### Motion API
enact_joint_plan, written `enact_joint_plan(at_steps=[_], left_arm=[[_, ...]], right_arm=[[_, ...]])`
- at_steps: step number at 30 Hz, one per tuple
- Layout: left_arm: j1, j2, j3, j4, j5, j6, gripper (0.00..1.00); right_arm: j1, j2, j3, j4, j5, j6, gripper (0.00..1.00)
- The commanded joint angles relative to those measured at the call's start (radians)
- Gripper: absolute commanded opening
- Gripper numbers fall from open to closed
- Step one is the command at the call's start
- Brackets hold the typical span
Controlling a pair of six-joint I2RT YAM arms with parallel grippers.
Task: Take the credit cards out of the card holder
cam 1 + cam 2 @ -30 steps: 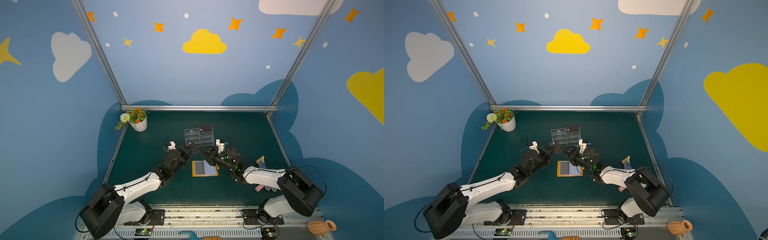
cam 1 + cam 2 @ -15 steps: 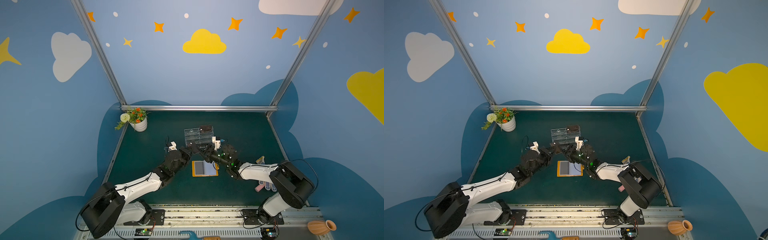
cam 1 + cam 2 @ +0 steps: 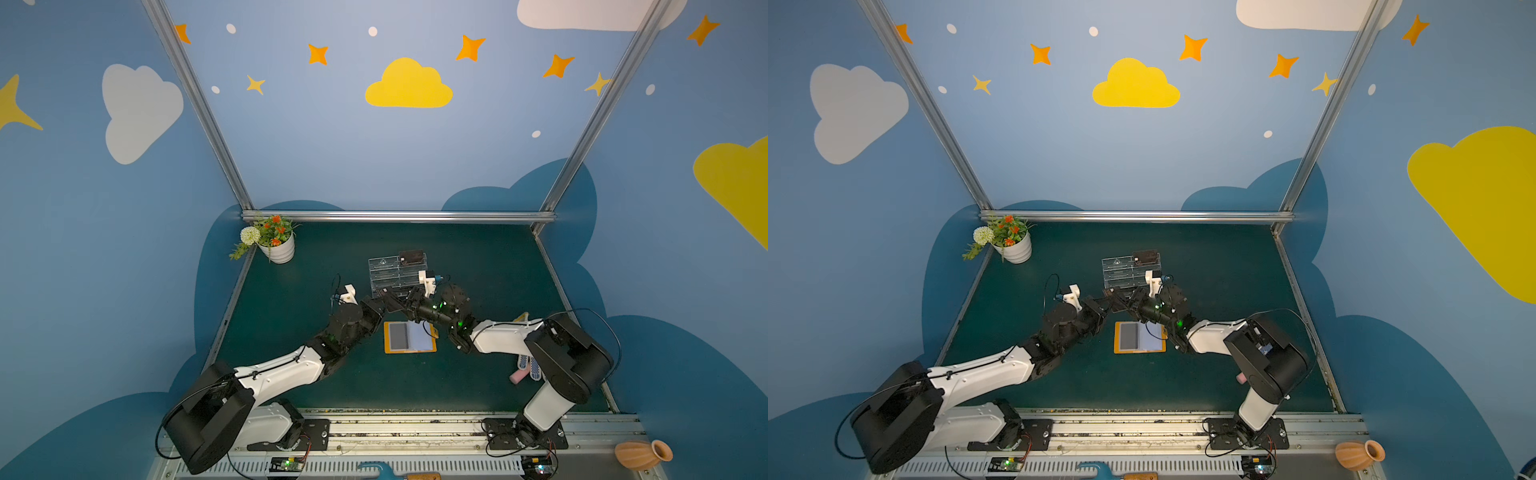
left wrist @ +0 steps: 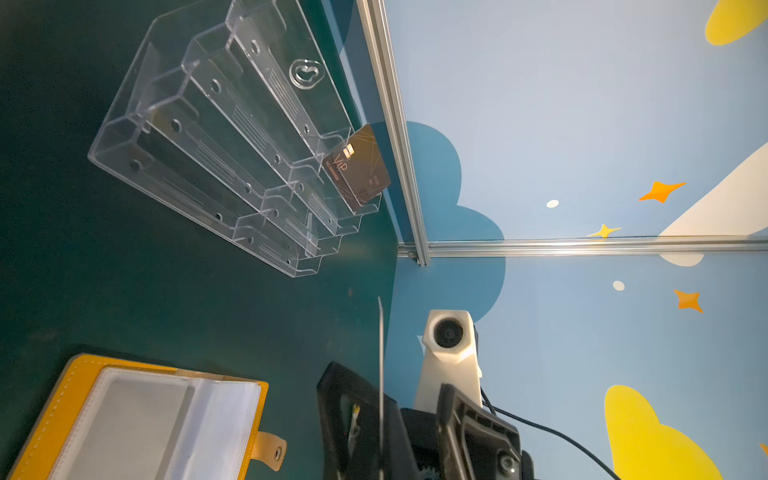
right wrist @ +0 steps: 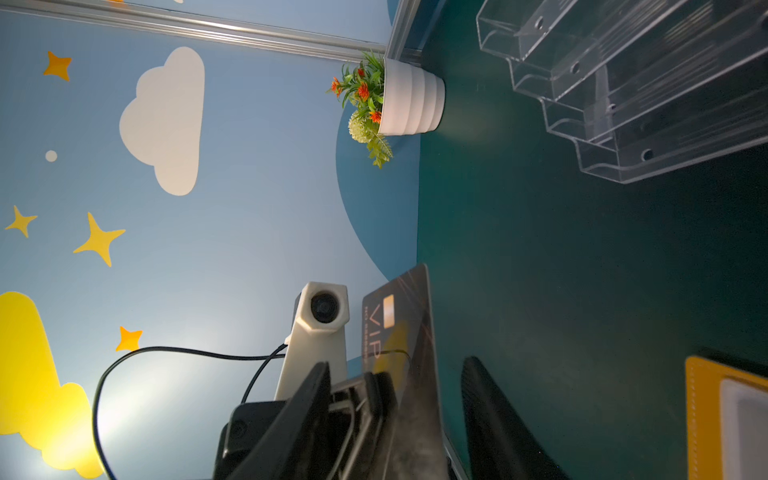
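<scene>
The card holder (image 3: 409, 337) (image 3: 1139, 337) lies open on the green mat, orange-yellow with clear sleeve pages (image 4: 137, 419). Just behind it my left gripper (image 3: 390, 302) is shut on one of the dark credit cards (image 5: 395, 324), which appears edge-on in the left wrist view (image 4: 380, 353). My right gripper (image 5: 397, 363) (image 3: 405, 304) meets it from the right. Its fingers (image 5: 490, 415) straddle that card with a gap on each side, so it is open. Another credit card (image 3: 411, 257) (image 4: 359, 168) stands in the top tier of the clear acrylic stand (image 3: 390, 274).
A white flower pot (image 3: 279, 245) stands in the back left corner. Pink and white small items (image 3: 525, 370) lie by the right arm's base. A terracotta vase (image 3: 642, 454) lies off the mat at the front right. Metal rails edge the mat.
My right gripper has swung left to the card held by my left gripper, and its jaws have narrowed around it. The left gripper has stayed shut on the card.
</scene>
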Motion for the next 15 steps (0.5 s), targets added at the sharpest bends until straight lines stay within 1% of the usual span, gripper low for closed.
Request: enact_joint_plan(at_steps=[1, 5, 8, 15], left_arm=[[-0.003, -0.003, -0.018, 0.041, 0.007, 0.023, 0.04], [-0.009, 0.003, -0.023, 0.055, 0.002, 0.022, 0.04], [-0.016, 0.007, -0.025, 0.055, -0.012, 0.018, 0.04], [-0.017, 0.017, 0.001, 0.054, -0.025, 0.04, 0.04]], right_arm=[[-0.015, 0.02, 0.025, 0.063, -0.028, 0.015, 0.44], [-0.017, 0.029, 0.028, 0.071, -0.027, 0.025, 0.39], [-0.017, 0.037, 0.029, 0.096, -0.024, 0.046, 0.32], [-0.004, 0.034, 0.026, 0.117, -0.007, 0.083, 0.28]])
